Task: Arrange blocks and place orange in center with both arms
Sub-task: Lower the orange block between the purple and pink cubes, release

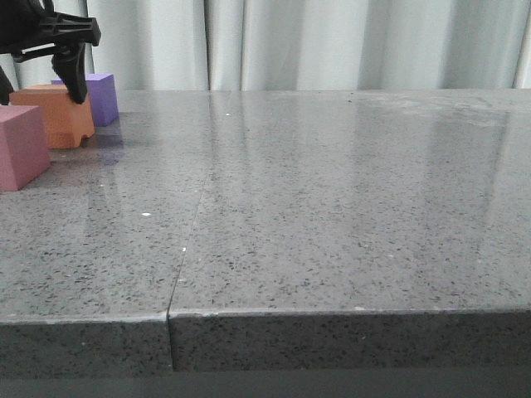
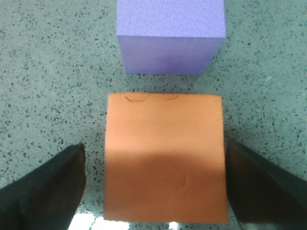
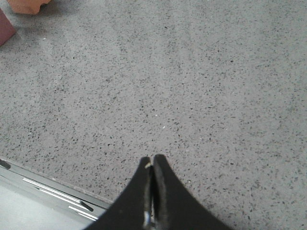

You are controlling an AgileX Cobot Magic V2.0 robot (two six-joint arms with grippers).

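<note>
Centrally, the orange matte foam cube (image 2: 165,158) sat on the grey speckled glossy stone tabletop (image 1: 332,207), directly between the two dark tapered fingers (image 2: 43,191) of the left gripper (image 2: 158,187). That gripper was spread wide: each finger stood just beside a side face of the cube, with a strip of tabletop visible between only the left finger and the foam, so nothing was grasped. A shallow arched mark showed along the cube's far edge in the left wrist view. Just beyond the left gripper's fingertips, past the orange cube and apart from it by a narrow band of stone, lay the purple matte foam cube (image 2: 171,33). In the front view, the dusty pink-red foam cube (image 1: 21,148) rested on the near side of the orange cube (image 1: 51,114), close beside it. The right gripper (image 3: 152,165) was pressed closed with its fingers meeting, empty, over bare stone well apart from all three cubes.
</note>
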